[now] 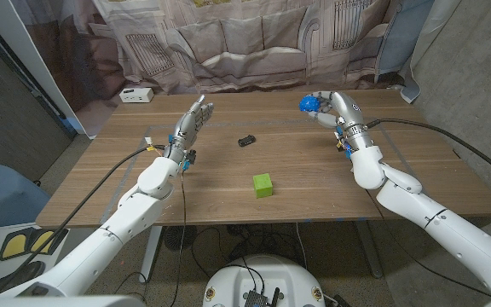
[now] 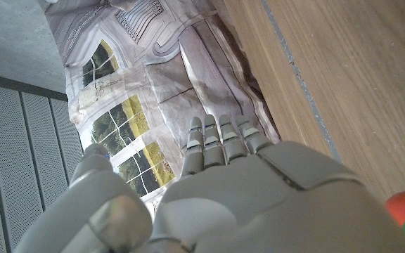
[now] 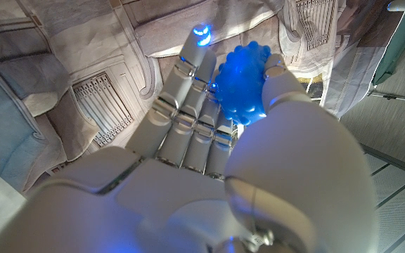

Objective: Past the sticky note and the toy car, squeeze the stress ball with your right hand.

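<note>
Head view: right hand point(image 1: 326, 106) grips blue stress ball point(image 1: 308, 104) near the surface's point(image 1: 314, 183) far right edge. Left hand point(image 1: 189, 125) holds nothing, fingers straight, over the far left part. Toy car point(image 1: 246, 140) mid-surface, green sticky note block point(image 1: 263, 185) nearer the front edge.
Left wrist view: left hand point(image 2: 216, 190) fingers extended, empty.
Right wrist view: right hand point(image 3: 202, 140) fingers wrapped on stress ball point(image 3: 241, 88).

Head camera high, facing 12 o'clock down over table point(image 1: 314, 183), wrist cameras close behind each hand, all sharing backdrop curtain point(image 1: 228, 43).
</note>
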Robot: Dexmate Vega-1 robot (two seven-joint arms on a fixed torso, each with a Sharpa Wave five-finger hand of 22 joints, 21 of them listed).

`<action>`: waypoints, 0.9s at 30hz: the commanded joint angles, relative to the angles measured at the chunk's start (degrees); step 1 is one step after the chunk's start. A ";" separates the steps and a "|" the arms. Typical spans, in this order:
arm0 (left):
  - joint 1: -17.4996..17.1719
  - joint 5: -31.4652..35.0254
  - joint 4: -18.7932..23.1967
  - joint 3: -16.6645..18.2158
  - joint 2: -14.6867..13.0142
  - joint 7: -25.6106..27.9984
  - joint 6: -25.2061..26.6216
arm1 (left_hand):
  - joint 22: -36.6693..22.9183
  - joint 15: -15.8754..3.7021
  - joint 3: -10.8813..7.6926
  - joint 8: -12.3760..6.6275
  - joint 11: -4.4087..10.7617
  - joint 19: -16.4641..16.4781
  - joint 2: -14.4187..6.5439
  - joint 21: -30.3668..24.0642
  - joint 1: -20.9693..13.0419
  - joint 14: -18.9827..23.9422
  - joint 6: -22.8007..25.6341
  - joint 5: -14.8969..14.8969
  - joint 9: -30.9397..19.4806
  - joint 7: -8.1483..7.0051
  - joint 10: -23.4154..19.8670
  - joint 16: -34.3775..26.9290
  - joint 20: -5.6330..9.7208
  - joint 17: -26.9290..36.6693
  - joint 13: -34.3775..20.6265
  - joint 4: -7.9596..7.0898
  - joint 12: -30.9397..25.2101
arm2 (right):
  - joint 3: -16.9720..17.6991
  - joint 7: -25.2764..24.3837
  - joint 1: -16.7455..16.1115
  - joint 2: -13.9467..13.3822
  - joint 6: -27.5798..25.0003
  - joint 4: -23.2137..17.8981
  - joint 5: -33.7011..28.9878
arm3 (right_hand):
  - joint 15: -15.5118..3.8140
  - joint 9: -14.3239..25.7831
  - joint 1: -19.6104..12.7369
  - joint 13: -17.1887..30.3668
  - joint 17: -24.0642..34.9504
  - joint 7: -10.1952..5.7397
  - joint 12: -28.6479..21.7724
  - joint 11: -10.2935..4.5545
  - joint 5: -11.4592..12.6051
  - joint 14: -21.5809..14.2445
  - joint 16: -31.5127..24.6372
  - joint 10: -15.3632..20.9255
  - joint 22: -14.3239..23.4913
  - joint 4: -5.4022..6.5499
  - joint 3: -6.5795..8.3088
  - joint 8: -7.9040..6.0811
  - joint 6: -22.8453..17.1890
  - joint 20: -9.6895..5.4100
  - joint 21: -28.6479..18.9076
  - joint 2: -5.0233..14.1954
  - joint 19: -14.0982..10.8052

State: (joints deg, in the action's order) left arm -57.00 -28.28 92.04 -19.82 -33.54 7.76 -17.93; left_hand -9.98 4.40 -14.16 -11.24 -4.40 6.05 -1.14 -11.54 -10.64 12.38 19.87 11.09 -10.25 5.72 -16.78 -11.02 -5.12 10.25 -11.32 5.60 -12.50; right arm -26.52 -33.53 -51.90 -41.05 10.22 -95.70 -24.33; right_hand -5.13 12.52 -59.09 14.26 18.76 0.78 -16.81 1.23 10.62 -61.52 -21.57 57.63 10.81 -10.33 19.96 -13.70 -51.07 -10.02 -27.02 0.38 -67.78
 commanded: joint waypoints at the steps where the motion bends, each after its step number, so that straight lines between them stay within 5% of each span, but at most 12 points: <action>1: 1.10 -0.04 -1.32 -0.37 0.44 -0.63 -0.36 | -0.28 -0.01 -0.19 0.05 -0.02 0.50 -0.57 0.25 -0.16 0.45 0.53 -0.27 -0.25 0.17 -0.62 0.12 -0.09 0.11 -0.26 0.34 0.03 | -0.30 -0.16 0.29 -0.08 -0.88 0.05 -0.77 | -7.38 0.11 -10.17 0.36 0.34 -1.32 0.21 -0.42 0.50 -4.93 0.54 -0.54 0.22 2.02 2.29 -0.08 -1.40 0.36 -0.12 9.53 0.68; 7: 1.57 0.09 -1.82 -0.47 0.61 -0.75 -0.65 | -0.28 -0.02 -0.18 0.07 -0.13 0.49 -0.59 0.25 -0.15 0.44 0.52 -0.27 -0.25 0.25 -0.58 0.12 -0.08 0.11 -0.26 0.35 0.05 | -0.41 -0.26 0.33 -0.15 -1.63 -0.23 -1.23 | -6.56 0.17 -9.34 0.33 0.55 -1.59 0.86 -1.21 0.48 -2.70 1.76 -1.50 0.17 2.19 1.64 0.27 -1.16 0.79 -0.05 8.37 2.39; 27: 2.60 0.60 -1.77 -0.14 0.56 -0.27 -0.72 | -0.27 -0.06 -0.16 0.08 0.11 0.58 -0.65 0.22 -0.15 0.60 0.68 -0.27 -0.25 0.21 -0.75 0.08 -0.29 0.11 -0.26 0.42 0.01 | -0.18 1.88 0.66 -1.19 -2.81 -1.50 -0.39 | -4.25 0.05 -5.03 0.36 1.81 -0.32 2.59 0.45 0.37 2.91 3.65 -4.40 -0.41 2.77 -2.44 1.76 1.32 2.21 0.40 4.97 5.52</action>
State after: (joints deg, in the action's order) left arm -54.77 -27.92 90.08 -20.25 -32.90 7.05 -18.77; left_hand -9.98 4.39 -14.16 -11.24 -4.40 6.05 -1.14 -11.54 -10.65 12.38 20.17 11.09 -10.25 6.04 -17.41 -11.02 -5.12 10.25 -11.32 5.60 -12.52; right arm -26.79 -32.68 -51.63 -41.59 7.75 -96.67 -24.93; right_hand -8.31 12.41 -60.65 14.31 20.32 0.08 -14.52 1.46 10.82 -58.33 -18.33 53.86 10.38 -7.56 17.84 -12.14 -50.33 -7.57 -26.63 0.78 -61.84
